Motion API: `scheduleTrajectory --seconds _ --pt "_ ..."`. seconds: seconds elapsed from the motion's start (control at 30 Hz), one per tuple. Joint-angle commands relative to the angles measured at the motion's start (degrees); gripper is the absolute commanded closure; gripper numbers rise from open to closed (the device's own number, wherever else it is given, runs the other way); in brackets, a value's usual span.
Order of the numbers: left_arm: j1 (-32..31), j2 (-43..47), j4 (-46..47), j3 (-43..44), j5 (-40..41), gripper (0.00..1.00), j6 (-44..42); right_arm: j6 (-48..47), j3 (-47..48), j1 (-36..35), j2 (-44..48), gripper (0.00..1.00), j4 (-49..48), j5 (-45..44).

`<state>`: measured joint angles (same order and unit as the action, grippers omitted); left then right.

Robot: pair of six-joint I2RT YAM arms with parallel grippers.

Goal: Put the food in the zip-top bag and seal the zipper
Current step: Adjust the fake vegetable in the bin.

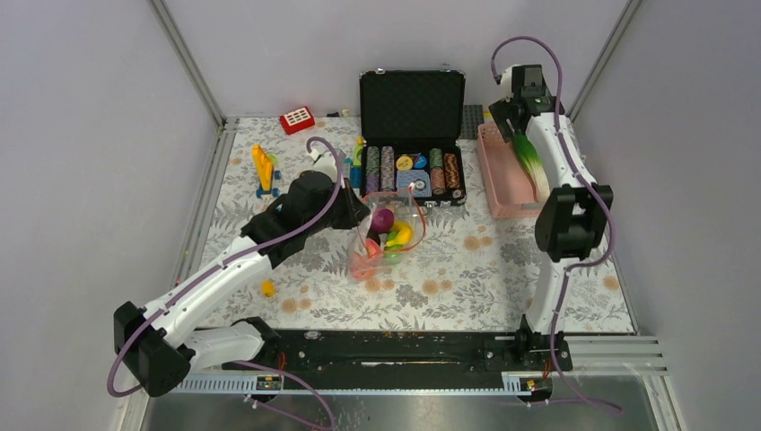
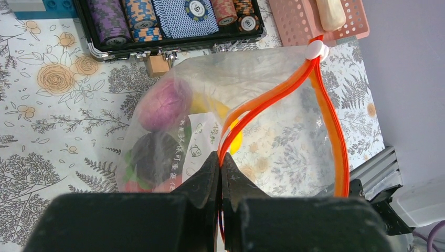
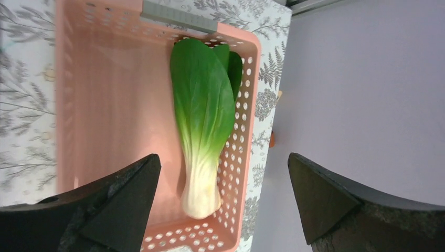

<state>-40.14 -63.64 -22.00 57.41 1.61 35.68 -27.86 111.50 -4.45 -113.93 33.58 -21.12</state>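
The clear zip-top bag (image 1: 388,241) (image 2: 262,79) lies mid-table with its mouth gaping. My left gripper (image 1: 359,212) (image 2: 221,158) is shut on the orange-red zipper (image 2: 281,94) at one end of the mouth; a white slider (image 2: 315,49) sits at the other end. Inside the bag are food pieces: a purple ball (image 1: 383,219) (image 2: 163,104), a yellow banana (image 1: 401,235), and green and red pieces (image 2: 152,181). A green-white cabbage (image 3: 204,115) (image 1: 531,162) lies in the pink basket (image 3: 105,79). My right gripper (image 3: 223,157) (image 1: 510,121) hovers open above the cabbage, holding nothing.
An open black case of poker chips (image 1: 412,135) (image 2: 173,21) stands just behind the bag. The pink basket (image 1: 499,180) sits at the back right by the wall. A red block (image 1: 297,119), a yellow toy (image 1: 263,169) and a small yellow piece (image 1: 267,287) lie on the left.
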Motion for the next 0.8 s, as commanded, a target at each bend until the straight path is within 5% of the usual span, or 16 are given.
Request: scheduleTrajectory --seconds 0.0,0.23,0.4,0.57,0.77 --pt "0.3 -1.0 3.5 1.9 -1.3 1.00 -1.0 -8.8 10.0 1.9 -8.2 0.00 5.1 2.0" --pt "0.4 -2.6 3.4 1.8 -1.3 1.00 -0.9 -13.1 18.1 2.0 -15.8 0.00 7.7 2.1" --pt "0.4 -4.3 5.1 1.8 -3.2 1.00 -0.8 -6.5 22.5 0.8 -15.7 0.02 12.1 -2.4" --pt "0.4 -6.8 5.8 2.9 -5.9 1.00 -0.4 7.6 29.3 0.1 -13.7 0.00 14.5 -5.4" --pt "0.4 -6.3 7.5 1.6 -7.1 1.00 0.3 35.1 23.5 0.6 -11.4 0.00 13.9 -5.9"
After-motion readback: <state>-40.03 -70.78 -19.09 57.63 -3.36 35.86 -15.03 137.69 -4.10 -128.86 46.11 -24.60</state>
